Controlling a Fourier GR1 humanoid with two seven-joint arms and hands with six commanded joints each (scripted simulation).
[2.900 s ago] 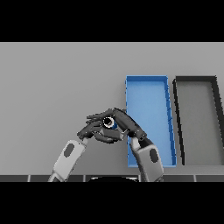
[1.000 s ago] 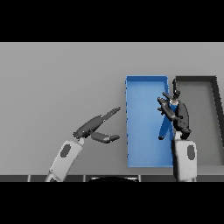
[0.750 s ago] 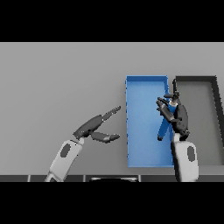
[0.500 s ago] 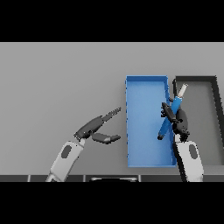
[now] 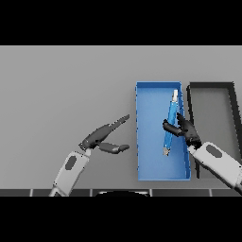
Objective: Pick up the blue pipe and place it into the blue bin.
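So on the grey table [image 5: 56, 85] the left hand [image 5: 101, 138] sits over bare tabletop just left of the blue bin [image 5: 151, 170], fingers straight and spread wide from the thumb, holding nothing. Next over, the bin is a long open tray, and the blue pipe [image 5: 170, 120] is inside its outline near the right wall, running lengthwise with a pale tip at the far end. The right hand [image 5: 185, 130] is at that right wall with fingers open beside the pipe's middle. Can't tell if the pipe touches the bin floor. Just right of the bin sits a black bin [image 5: 212, 87].
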